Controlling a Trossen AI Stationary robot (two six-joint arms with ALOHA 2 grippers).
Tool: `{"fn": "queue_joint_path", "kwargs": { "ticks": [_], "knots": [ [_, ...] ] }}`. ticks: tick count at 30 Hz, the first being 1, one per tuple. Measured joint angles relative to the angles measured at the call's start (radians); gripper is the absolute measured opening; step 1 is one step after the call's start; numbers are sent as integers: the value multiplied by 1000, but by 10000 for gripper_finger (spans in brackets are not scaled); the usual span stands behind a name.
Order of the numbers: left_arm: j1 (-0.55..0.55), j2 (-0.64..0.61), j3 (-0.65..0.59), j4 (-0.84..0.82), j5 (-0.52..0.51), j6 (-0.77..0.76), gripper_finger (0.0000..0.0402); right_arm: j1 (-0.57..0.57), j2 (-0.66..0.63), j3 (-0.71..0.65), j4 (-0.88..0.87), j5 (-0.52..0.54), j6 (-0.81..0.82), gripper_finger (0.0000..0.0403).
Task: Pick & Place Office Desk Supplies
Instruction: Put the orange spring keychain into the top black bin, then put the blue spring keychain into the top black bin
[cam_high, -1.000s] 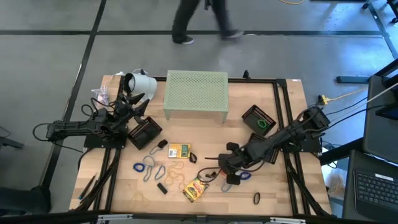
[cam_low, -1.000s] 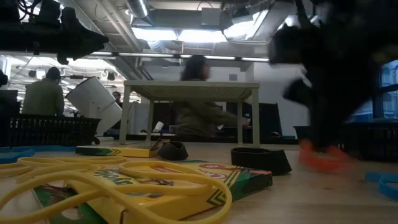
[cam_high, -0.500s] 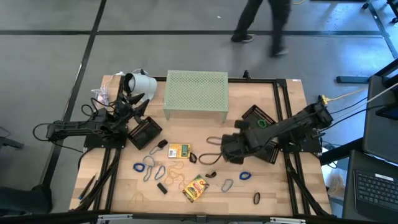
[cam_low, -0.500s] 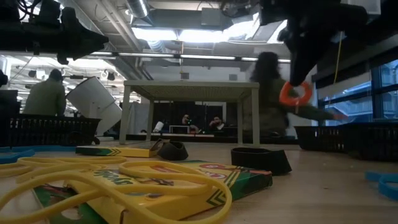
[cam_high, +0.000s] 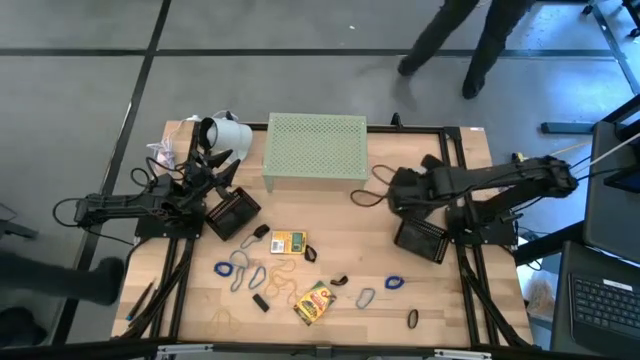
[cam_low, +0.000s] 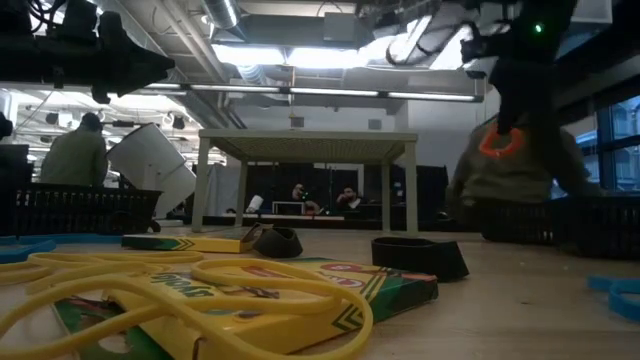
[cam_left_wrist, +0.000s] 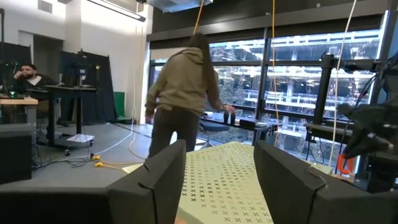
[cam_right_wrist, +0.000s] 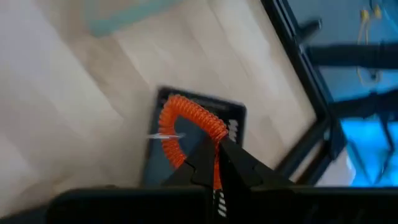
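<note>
Since a second ago, the right arm has lifted from the front middle of the light wooden desk (cam_high: 330, 215) and swung toward its right edge. The right gripper (cam_right_wrist: 214, 163) is pinched shut on an orange coiled spiral ring (cam_right_wrist: 186, 127), which hangs in the air above a black mesh tray (cam_right_wrist: 233, 118) near the right edge. In the low view the ring (cam_low: 499, 142) dangles below the fingers, its round face toward the camera. A person in the room behind has walked on to the right.

At the back edge stands a pale green perforated stand (cam_high: 315, 148). The left arm waits at the left edge, its left gripper (cam_left_wrist: 217, 180) spread open over another black mesh tray (cam_high: 231, 211), beside a white cylinder (cam_high: 224, 132) lying on its side at the back left corner.

Loose supplies lie along the front half: a yellow-green crayon box (cam_high: 314, 303) set diagonally, a smaller yellow box (cam_high: 288, 242) with its long side parallel to the front edge, tan rubber bands (cam_high: 281, 279), blue clip rings (cam_high: 229, 266), a blue ring (cam_high: 392, 282), a grey clip ring (cam_high: 364, 298) and a black ring (cam_high: 412, 319) near the front right corner.
</note>
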Motion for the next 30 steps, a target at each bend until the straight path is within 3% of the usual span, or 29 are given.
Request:
{"fn": "queue_joint_path", "kwargs": {
  "ticks": [7, 15, 20, 30],
  "knots": [
    [0, 0, 0, 0, 0, 0, 186, -74, -26, -139, 4, -1, 140, 27],
    [0, 0, 0, 0, 0, 0, 185, -116, -26, -170, 12, -76, 263, 42],
    [0, 0, 0, 0, 0, 0, 186, -127, -26, -169, 19, -103, 267, 90],
    [0, 0, 0, 0, 0, 0, 186, -127, -26, -169, 75, -29, 285, 199]
  ]
}}
